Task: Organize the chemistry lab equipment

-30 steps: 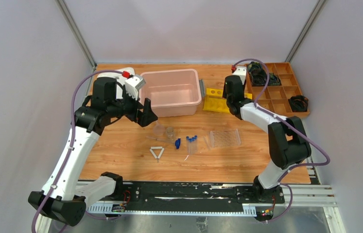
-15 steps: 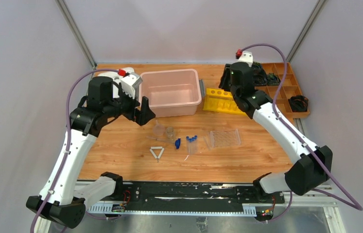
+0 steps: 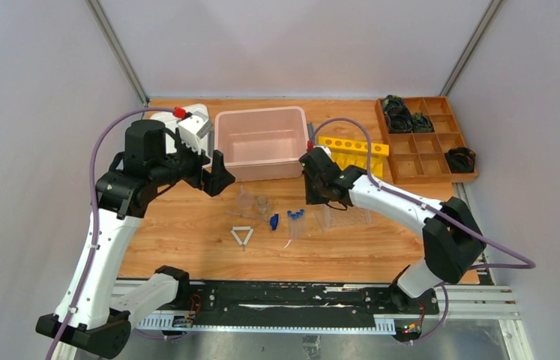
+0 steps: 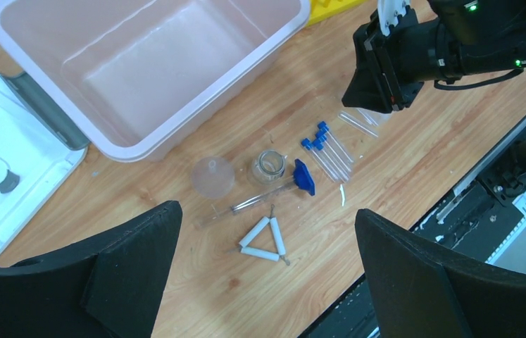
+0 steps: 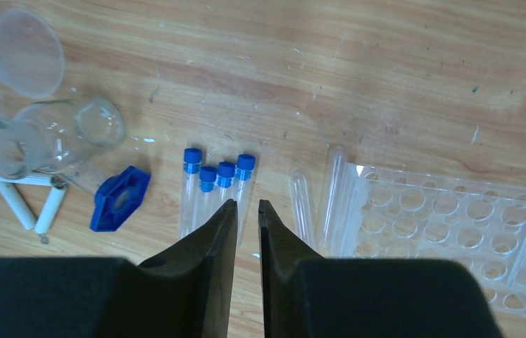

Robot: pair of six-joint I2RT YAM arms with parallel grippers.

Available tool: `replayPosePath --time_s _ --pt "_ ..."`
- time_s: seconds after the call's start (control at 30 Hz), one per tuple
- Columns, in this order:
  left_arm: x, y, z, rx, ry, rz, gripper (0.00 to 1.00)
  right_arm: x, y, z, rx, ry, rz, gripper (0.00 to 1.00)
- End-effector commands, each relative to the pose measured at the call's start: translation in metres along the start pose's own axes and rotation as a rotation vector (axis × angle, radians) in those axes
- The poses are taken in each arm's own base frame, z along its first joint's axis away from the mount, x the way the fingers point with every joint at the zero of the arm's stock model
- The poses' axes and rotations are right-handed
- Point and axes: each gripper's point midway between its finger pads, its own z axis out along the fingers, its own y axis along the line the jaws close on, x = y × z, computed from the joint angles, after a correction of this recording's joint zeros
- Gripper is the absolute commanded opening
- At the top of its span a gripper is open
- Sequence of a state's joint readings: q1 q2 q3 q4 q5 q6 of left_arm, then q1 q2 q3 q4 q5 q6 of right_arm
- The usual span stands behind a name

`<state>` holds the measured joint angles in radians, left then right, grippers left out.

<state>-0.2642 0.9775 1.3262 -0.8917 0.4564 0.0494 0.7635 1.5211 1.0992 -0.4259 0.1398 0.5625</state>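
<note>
1. The capped tubes (image 5: 214, 184) are four clear tubes with blue caps. They lie side by side on the desk (image 5: 401, 63), between a blue plastic piece (image 5: 120, 198) and the tube tray (image 5: 457, 225).
2. Handling: the tubes are judged light, stiff, smooth-walled and liable to roll. Whether they are glass or plastic cannot be told, so treat them as fragile. Take one at a time, across the barrel near mid-length.
3. Two uncapped tubes (image 5: 302, 201) lie just beside the tray's left edge. The tray is clear plastic with rows of round wells. It is probably light and likely to slide if pushed.
4. A clear glass flask (image 5: 55, 134) and a translucent funnel-shaped cup (image 5: 13, 49) stand close together, left of the tubes. Both are judged brittle and slippery. Grip the flask at the neck.
5. The white triangle frame (image 4: 263, 238) has three matte tubular sides and lies flat, near the flask. A thin rod (image 4: 249, 204) lies between them, with one end at the blue piece.
6. The right pincer (image 5: 247, 211) hovers over the capped tubes. Its fingers are almost together, with only a slit between them, and clamp nothing.
7. The left pincer (image 4: 267, 215) has its fingers wide apart and empty, high above the triangle frame.
8. A pink plastic bin (image 3: 262, 112), a yellow rack (image 3: 351, 146) and a wooden compartment box (image 3: 426, 142) line the far side of the desk.
</note>
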Motion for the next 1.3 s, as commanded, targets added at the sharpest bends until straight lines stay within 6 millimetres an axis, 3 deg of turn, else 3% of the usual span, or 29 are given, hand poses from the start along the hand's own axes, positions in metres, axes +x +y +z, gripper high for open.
replayPosePath --time_s 0.0,0.43,0.77,1.1,1.27 --pt "-0.007 -0.002 -0.011 -0.018 -0.026 0.008 1.0 0.018 -0.006 0.007 0.025 0.046 0.022 0.21" --pt "-0.013 -0.004 -0.011 -0.003 -0.033 0.006 1.0 0.057 -0.026 0.024 0.074 0.124 0.008 0.27" --pt "-0.017 -0.006 -0.01 0.011 -0.037 0.0 1.0 0.07 -0.035 0.033 0.11 0.155 -0.007 0.39" --pt "-0.022 -0.007 -0.013 0.011 -0.049 0.001 1.0 0.079 -0.042 0.046 0.188 0.172 -0.049 0.33" --pt "-0.023 -0.009 -0.014 0.018 -0.054 0.003 1.0 0.081 -0.037 0.047 0.195 0.173 -0.046 0.21"
